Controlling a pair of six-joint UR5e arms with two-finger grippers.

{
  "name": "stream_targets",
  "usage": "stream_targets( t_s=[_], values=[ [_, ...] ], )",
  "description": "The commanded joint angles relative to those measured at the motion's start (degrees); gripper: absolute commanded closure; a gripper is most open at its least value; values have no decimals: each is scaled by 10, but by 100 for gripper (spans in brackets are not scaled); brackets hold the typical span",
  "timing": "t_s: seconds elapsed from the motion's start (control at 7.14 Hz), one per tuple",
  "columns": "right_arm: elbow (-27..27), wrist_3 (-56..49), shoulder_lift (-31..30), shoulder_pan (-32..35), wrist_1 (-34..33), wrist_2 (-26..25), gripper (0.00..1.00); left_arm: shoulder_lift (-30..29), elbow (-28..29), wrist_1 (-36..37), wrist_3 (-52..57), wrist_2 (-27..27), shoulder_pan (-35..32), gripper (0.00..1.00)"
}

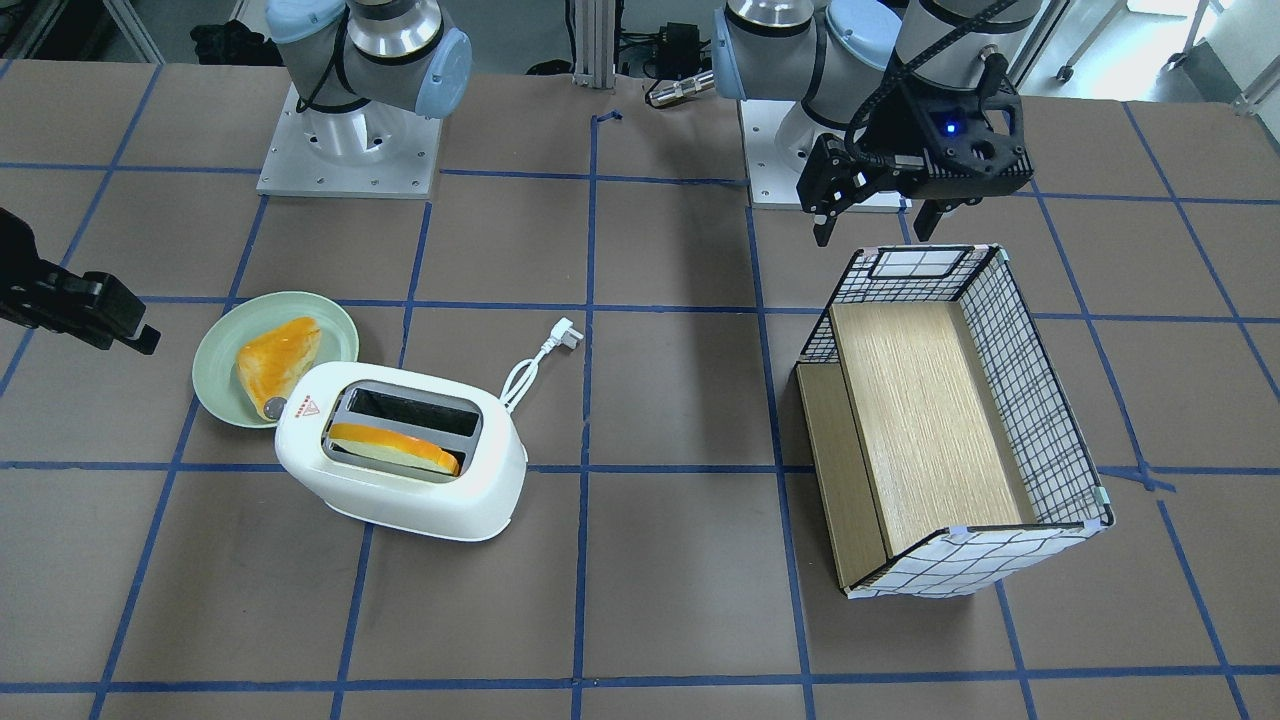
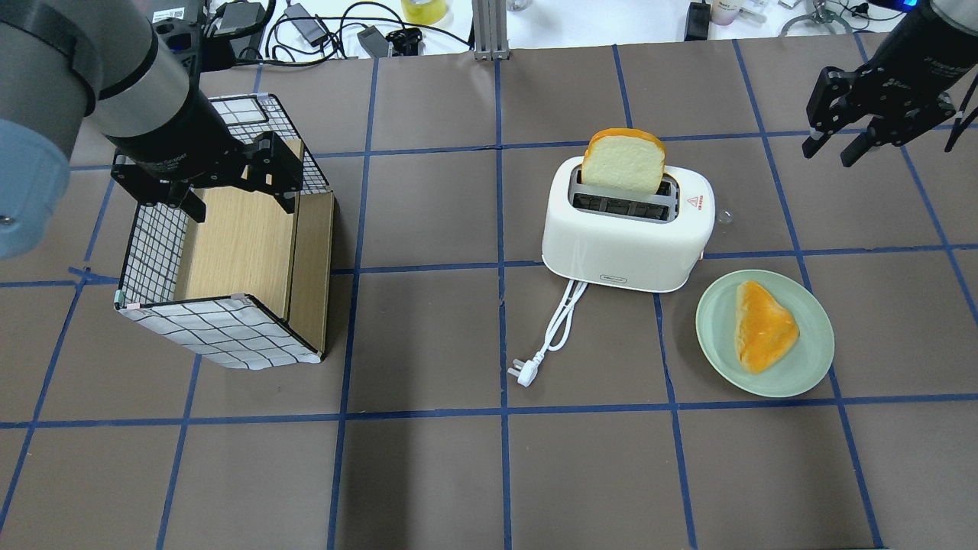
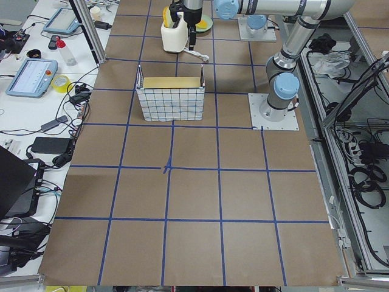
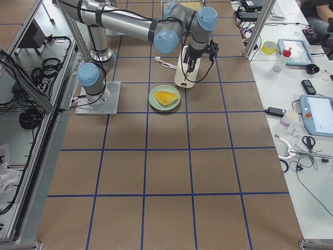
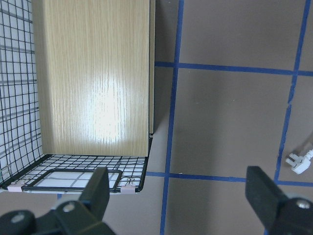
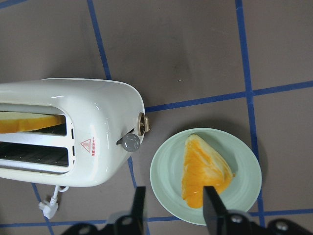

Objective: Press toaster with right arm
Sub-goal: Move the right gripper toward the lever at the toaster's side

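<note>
The white two-slot toaster (image 2: 626, 237) stands mid-table and also shows in the front view (image 1: 400, 470). A bread slice (image 2: 623, 162) sticks up from one slot. In the right wrist view the toaster's end (image 6: 73, 142) shows its grey knob (image 6: 131, 142) and red triangle mark (image 6: 86, 144). My right gripper (image 2: 829, 153) hovers open and empty, up and off to the right of the toaster, beyond its knob end. It also shows in the front view (image 1: 120, 325) and the right wrist view (image 6: 173, 196). My left gripper (image 2: 241, 206) is open and empty above the basket.
A pale-green plate (image 2: 810, 359) with an orange-crusted bread piece (image 2: 764, 328) lies beside the toaster's knob end. The white cord with its plug (image 2: 522, 373) trails toward the robot. A wire-grid basket (image 2: 221, 328) with a wooden floor stands under the left gripper.
</note>
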Motion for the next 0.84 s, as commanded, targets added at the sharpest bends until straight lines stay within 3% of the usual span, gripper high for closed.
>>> stream_targets(
  t_s=[0.0,0.28,0.7],
  values=[
    [14,13,16,-1,3,72,86,-1,0,0,0,0,0,0],
    [23,12,36,-1,-18,86,100,-1,0,0,0,0,0,0],
    [69,10,47,-1,-97,125,100,-1,0,0,0,0,0,0]
  ],
)
